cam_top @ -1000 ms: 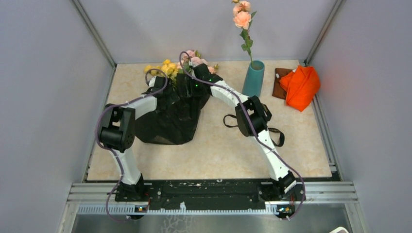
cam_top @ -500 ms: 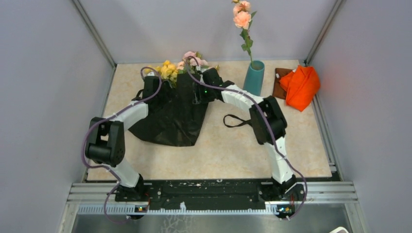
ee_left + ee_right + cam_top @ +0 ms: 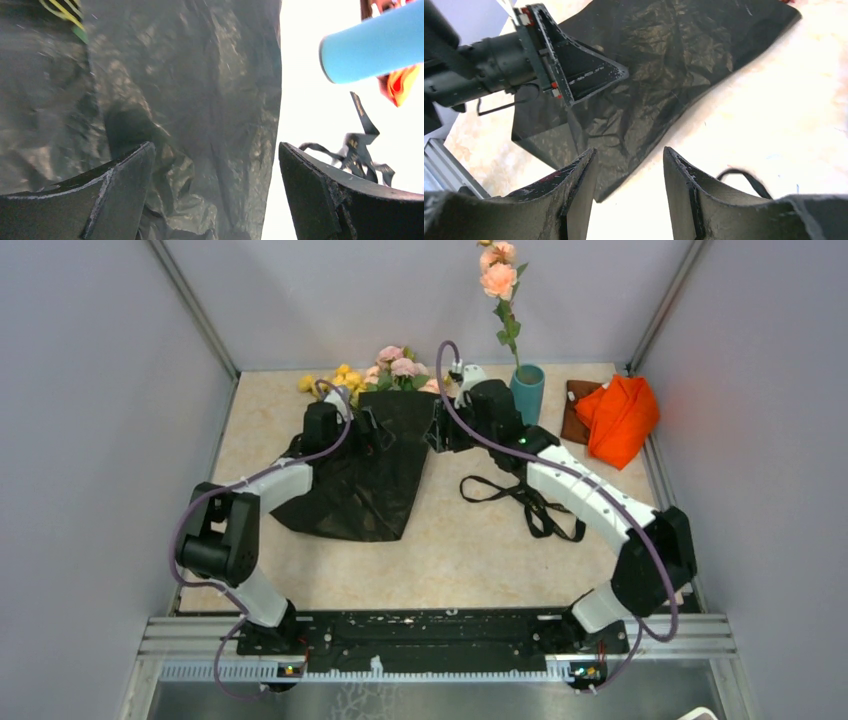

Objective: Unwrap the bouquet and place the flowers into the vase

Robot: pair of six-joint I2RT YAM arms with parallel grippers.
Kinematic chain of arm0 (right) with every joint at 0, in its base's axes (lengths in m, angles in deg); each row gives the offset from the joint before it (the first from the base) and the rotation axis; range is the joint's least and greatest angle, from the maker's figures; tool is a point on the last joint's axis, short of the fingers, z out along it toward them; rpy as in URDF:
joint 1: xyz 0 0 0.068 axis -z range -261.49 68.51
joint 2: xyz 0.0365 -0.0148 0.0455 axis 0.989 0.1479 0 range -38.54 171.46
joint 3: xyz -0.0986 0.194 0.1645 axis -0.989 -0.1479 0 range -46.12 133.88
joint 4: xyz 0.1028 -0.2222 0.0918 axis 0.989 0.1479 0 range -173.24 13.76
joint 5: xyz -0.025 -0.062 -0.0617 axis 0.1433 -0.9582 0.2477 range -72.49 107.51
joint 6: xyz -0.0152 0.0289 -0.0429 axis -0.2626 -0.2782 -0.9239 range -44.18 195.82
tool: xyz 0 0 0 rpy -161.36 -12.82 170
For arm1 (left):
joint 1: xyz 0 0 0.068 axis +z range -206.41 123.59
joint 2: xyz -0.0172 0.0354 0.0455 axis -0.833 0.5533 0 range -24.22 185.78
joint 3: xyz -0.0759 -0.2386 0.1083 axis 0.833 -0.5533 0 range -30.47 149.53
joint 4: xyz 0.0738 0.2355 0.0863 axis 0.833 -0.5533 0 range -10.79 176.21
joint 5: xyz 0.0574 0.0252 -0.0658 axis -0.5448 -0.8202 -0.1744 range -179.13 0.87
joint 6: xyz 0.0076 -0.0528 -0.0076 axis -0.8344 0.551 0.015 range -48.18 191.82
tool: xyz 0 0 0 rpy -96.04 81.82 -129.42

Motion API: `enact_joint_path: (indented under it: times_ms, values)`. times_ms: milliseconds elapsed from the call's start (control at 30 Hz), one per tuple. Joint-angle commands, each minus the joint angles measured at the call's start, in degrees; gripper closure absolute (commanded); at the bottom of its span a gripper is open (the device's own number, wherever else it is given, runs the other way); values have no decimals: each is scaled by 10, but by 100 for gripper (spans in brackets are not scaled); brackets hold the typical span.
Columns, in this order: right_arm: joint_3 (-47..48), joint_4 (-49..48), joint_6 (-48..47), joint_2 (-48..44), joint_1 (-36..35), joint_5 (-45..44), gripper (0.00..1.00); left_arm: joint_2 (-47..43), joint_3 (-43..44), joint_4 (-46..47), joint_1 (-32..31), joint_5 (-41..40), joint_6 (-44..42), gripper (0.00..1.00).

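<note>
Beige marble tabletop (image 3: 450, 560): one glossy black wrapping sheet (image 3: 370, 475), one slim teal ceramic vase (image 3: 530, 387), one black ribbon (image 3: 545, 510). My left gripper (image 3: 215, 155), right gripper (image 3: 629, 155): both spread apart, empty.

An orange cloth (image 3: 618, 418) lies crumpled at the far right corner of the bench (image 3: 480, 560), close to the right edge. It rests partly on a flat brown piece (image 3: 573, 405) that shows along its left side; what that piece is cannot be told. A tall peach-orange rose stem (image 3: 507, 320) stands upright near the far edge, right of centre, with blooms on top and green leaves lower down. The bench top is pale beige and marbled. Grey walls (image 3: 90, 440) close three sides, and a metal rail (image 3: 450, 633) runs along the near edge.
</note>
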Motion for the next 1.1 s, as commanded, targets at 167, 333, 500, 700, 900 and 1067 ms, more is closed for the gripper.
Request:
enact_joint_path:
  times_ms: [167,333,500,700,900,1067]
  values:
    - [-42,56,-33,-166,-1,-68,48,-2,-49,90,-25,22,-7,1]
    - [-56,64,-33,-187,-1,-79,48,-44,-58,69,-24,-81,-38,1]
    - [-65,57,-30,-182,0,-73,48,-43,-46,42,-23,-127,-52,1]
    - [-69,57,-30,-184,-1,-73,48,-15,-43,35,-22,-112,-47,1]
    - [-78,65,-35,-198,-1,-80,48,8,-41,39,-22,-81,-33,1]
    - [-81,72,-40,-203,-1,-90,48,19,-42,46,-22,-72,-31,1]
